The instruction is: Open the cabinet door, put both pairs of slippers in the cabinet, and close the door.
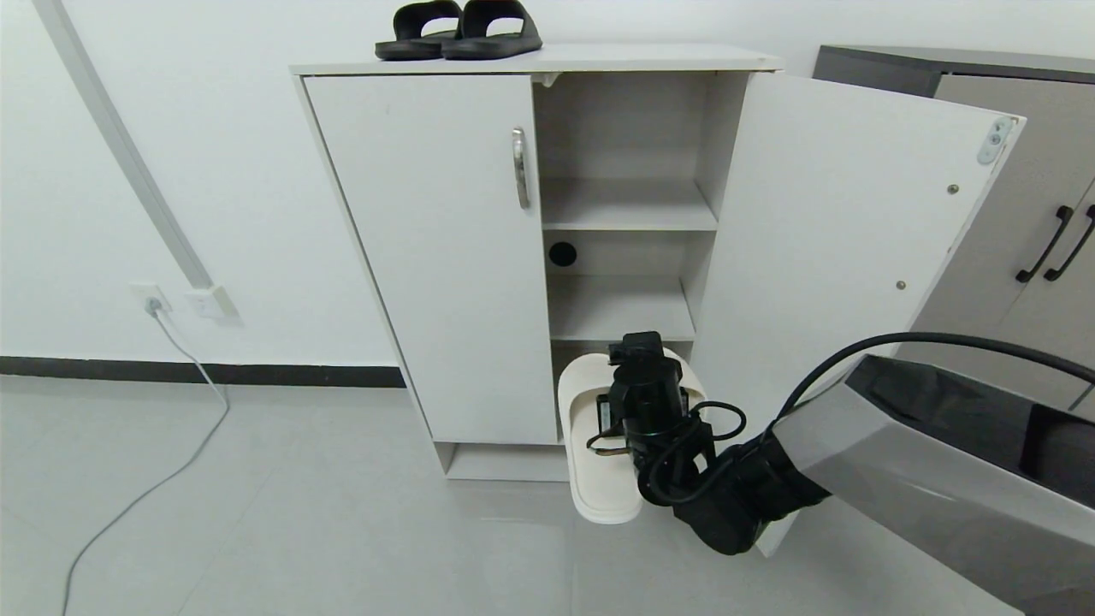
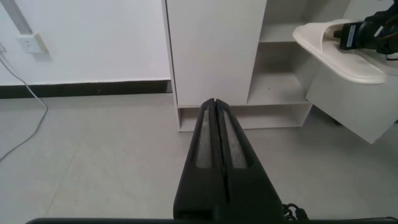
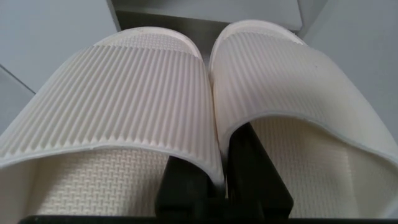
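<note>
- The right fingers (image 3: 252, 171) are closed on the pair of white slippers (image 3: 124, 93). They grip where the inner edges of the two ribbed straps meet, one dark finger under each strap.
- The white slippers (image 1: 599, 479) lie side by side and touching. They hang off the floor at the mouth of the cabinet's lowest compartment, toes toward the inside and heels sticking out in front.
- The left fingers (image 2: 205, 140) are pressed flat together with nothing between them. They are low over the grey floor (image 2: 93, 162), pointing at the cabinet's base, well apart from the white pair.
- The cabinet (image 1: 633, 58) is white. Its right door (image 1: 821, 248) is swung wide open, showing two bare shelves (image 1: 629, 205) and a round hole in the back panel.
- The left door (image 1: 428, 257) is shut, with a metal handle (image 1: 519, 168) upright along its inner edge.
- The black slippers (image 1: 458, 32) sit side by side on top of the cabinet, above the left door.
- A wall socket (image 1: 152, 299) with a grey cable is on the wall to the left. A grey cupboard (image 1: 1026, 214) stands behind the open door.
</note>
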Controlling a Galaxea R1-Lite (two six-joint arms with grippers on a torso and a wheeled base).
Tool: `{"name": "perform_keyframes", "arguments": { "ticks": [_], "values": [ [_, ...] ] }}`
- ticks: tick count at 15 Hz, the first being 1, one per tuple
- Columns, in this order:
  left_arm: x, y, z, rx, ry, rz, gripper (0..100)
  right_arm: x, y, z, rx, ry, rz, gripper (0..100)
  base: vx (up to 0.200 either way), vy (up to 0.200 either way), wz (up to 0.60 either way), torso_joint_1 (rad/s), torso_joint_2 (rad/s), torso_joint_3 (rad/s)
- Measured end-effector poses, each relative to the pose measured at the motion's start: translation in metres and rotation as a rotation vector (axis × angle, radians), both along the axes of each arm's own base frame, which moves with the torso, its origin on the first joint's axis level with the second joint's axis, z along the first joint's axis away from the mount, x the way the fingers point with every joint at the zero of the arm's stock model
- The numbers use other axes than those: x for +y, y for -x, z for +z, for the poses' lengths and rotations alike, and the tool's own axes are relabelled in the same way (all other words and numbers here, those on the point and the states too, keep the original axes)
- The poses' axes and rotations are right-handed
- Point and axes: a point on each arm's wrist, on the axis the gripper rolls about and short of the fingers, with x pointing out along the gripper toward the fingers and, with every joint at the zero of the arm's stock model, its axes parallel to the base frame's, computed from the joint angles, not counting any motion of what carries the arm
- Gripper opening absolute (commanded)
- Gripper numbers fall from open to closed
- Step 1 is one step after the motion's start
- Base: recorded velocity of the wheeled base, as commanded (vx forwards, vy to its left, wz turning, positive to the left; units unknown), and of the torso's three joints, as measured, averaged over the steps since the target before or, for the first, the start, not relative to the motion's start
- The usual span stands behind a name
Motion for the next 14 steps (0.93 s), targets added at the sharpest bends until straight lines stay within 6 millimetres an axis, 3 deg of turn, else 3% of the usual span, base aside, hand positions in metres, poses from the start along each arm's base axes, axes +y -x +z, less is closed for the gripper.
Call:
{"name": "perform_keyframes", "arguments": {
  "ticks": [4,10,14],
  "values": [
    [0.0,0.0,0.0,0.0,0.0,0.0,0,0.009,-0.009,-0.004,-0.009,0.001,0.001,0,0.0,0.0,0.0,-0.001,0.0,-0.029],
    [0.0,0.0,0.0,0.0,0.0,0.0,0,0.011,-0.014,-0.008,-0.003,0.006,-0.003,0,0.0,0.0,0.0,0.002,0.0,-0.189],
    [0.0,0.0,0.0,0.0,0.0,-0.001,0,0.011,-0.013,0.001,-0.04,-0.001,-0.056,0,0.0,0.0,0.0,0.005,0.0,-0.198]
  ]
}}
